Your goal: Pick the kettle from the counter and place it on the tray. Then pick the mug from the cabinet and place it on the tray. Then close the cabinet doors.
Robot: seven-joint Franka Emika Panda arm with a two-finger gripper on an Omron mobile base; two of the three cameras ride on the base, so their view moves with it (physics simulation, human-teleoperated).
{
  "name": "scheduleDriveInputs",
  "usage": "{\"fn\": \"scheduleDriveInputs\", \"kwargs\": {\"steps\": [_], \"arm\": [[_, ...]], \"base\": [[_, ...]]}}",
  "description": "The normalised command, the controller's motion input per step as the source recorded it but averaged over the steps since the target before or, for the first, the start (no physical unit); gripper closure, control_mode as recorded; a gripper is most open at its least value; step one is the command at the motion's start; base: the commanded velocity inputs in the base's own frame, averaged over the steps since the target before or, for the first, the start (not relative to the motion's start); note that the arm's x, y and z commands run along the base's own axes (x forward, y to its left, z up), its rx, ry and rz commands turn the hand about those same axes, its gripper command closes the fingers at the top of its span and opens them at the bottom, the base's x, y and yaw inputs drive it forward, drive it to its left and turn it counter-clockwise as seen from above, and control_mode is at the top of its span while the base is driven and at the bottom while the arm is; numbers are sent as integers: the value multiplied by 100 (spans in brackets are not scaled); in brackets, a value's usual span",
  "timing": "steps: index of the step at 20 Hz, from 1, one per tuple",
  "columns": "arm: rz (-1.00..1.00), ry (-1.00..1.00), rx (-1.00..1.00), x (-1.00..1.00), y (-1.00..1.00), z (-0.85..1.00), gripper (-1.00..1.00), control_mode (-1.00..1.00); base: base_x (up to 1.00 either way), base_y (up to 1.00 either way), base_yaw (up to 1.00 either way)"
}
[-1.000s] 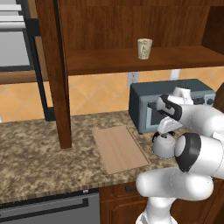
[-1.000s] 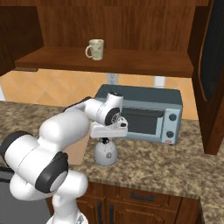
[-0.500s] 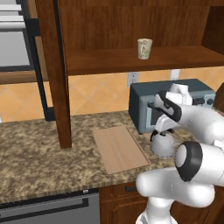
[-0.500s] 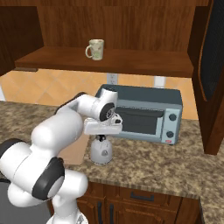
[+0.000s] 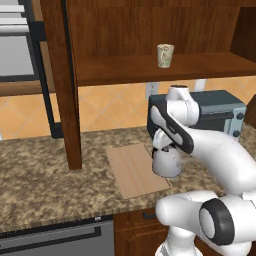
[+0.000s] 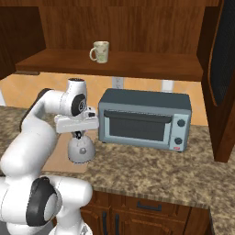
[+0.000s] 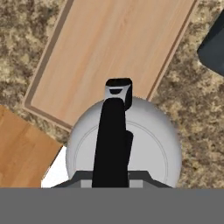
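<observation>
**Kettle gripped at the tray's edge**

We see the gripper (image 6: 79, 134) reaching straight down onto the kettle (image 5: 166, 162), its jaws drawn in on the kettle's black top handle (image 7: 111, 140); in the hand view that handle runs up the middle of the round silver body, though the fingertips themselves are hidden at the bottom edge, so the exact contact is hard to make out. The kettle sits at the right-hand side of the tray (image 5: 135, 170), overlapping its edge in the hand view, and we cannot tell whether it is resting or just lifted. The tray lies flat on the counter (image 5: 40, 182), with the speckled granite showing on all sides of it.

Just behind the kettle stands the blue-grey toaster oven (image 6: 144, 119), against the back wall. Above it, the cabinet (image 5: 115, 45) is open, and the mug (image 6: 100, 51) stands upright on its inner shelf, handle turned to the left in the right base view. One of the cabinet doors (image 6: 224, 64) hangs open at the far right of that view.
</observation>
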Motion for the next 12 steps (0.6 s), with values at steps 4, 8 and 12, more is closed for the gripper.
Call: {"fn": "scheduleDriveInputs", "kwargs": {"steps": [4, 8, 12], "arm": [[0, -10, -2, 15, 100, 11, 100, -100], [0, -10, 0, 66, 54, -9, 100, -100], [0, -6, 0, 79, 34, -24, 100, -100]], "base": [[0, 0, 0], [0, 0, 0], [0, 0, 0]]}}
